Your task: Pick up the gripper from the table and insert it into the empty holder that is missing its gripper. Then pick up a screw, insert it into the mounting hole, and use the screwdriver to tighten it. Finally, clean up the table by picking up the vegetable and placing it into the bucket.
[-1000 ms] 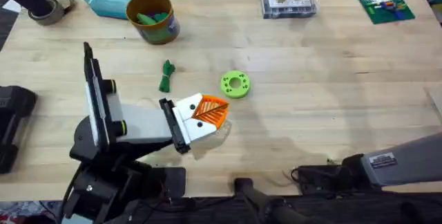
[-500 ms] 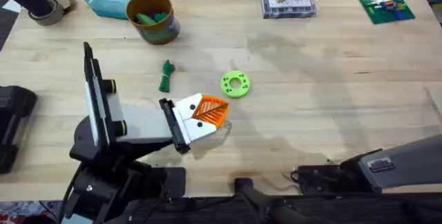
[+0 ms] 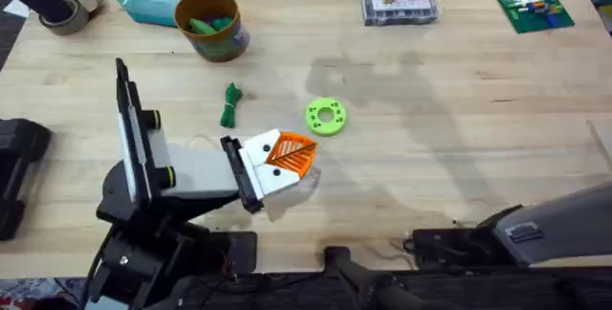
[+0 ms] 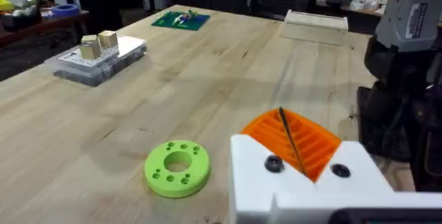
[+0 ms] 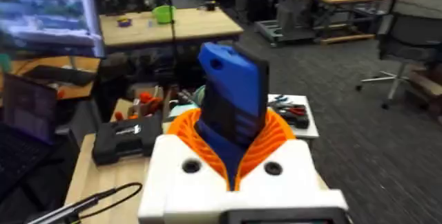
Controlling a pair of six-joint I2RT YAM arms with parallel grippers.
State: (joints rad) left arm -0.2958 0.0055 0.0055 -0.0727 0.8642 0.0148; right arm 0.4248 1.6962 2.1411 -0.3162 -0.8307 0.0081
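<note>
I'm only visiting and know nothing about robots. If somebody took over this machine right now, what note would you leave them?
Left gripper: shut, low over the table beside the green disc.
Right gripper: shut on the screwdriver, at the table's near right edge.
The vegetable lies loose on the table, just beyond the left gripper; the bucket stands farther back with other green pieces inside.
Done: screwdriver picked up.
Left: put the vegetable in the bucket. I cannot tell from here whether the holder and screw steps are finished.

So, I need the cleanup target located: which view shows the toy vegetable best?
Overhead: the vegetable lies in full on the table, between the bucket and the left gripper. The wrist views look elsewhere.
</note>
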